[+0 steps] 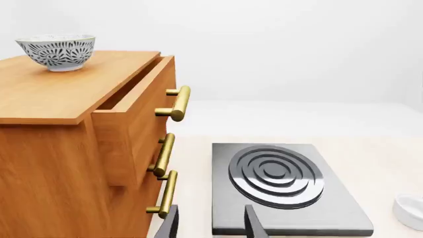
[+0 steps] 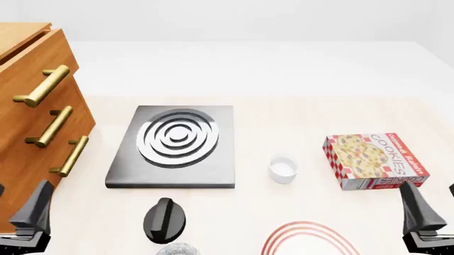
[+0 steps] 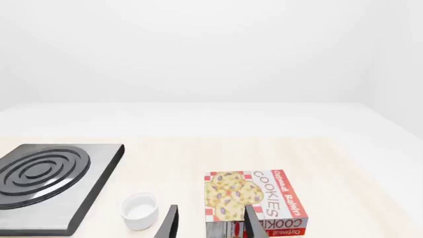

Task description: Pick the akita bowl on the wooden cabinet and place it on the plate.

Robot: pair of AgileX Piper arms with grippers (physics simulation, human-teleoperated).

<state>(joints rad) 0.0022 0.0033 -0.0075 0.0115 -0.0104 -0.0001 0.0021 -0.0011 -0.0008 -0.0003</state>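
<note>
**Two pincers idle, bowl up on cabinet**

Two pincers, both mine, both released and holding nothing. My left pincer point(image 1: 210, 225) shows two dark fingers apart, empty gap between, low near the wooden cabinet point(image 1: 59, 124) and the near edge of the steel stove point(image 1: 284, 188). My right pincer point(image 3: 210, 223) is likewise spread, hanging just before the cookie box point(image 3: 254, 201).

The akita bowl point(image 1: 58, 51) sits upright on the cabinet top, toward its far back corner, well apart from both pincers. The cabinet's top drawer stands partly pulled out; three brass bar handles down the front.

The plate point(image 2: 309, 240) lies on the worktop point(image 2: 298, 122) at the near edge, only its red-ringed far part in the front view. Small white bowl point(image 2: 282, 168) sits between stove and cookie box. A black knob-like thing point(image 2: 166, 219) lies near the stove's near edge, left of the plate.
</note>
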